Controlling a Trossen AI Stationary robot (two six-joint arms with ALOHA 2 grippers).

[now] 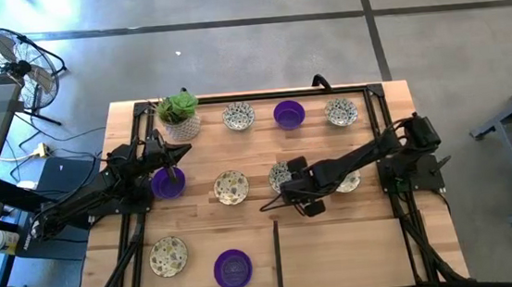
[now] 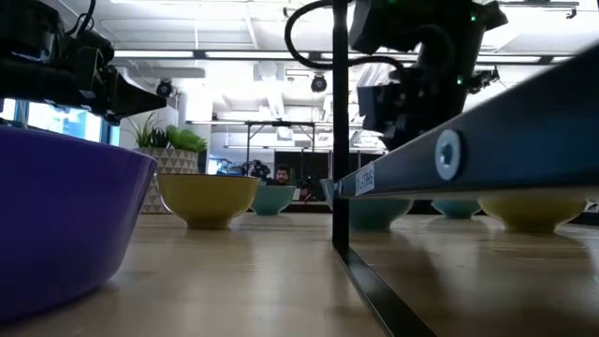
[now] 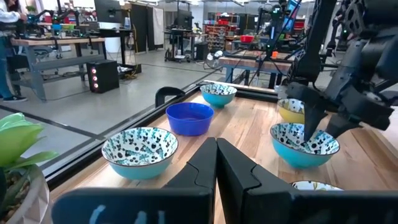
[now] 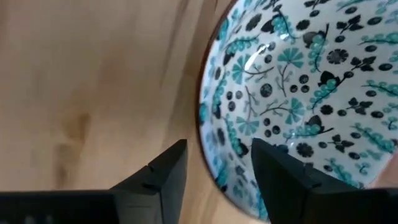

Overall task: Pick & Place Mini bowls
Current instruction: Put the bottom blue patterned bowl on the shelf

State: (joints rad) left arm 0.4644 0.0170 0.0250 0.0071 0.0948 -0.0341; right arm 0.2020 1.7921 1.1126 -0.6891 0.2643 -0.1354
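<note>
Nine mini bowls [image 1: 231, 187] lay scattered, none gathered yet.
I had the right gripper [image 4: 217, 180] fingers spread astride a patterned rim at three o'clock; left gripper [image 3: 216, 163] clenched, empty.

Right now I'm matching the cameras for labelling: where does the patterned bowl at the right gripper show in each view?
High view: patterned bowl, middle row, right of centre.
Low view: probably the one just under the rail, though this is not certain.
Left wrist view: right side.
Right wrist view: fills the upper right.
Shared landmark: the right gripper, open across its rim.
</note>
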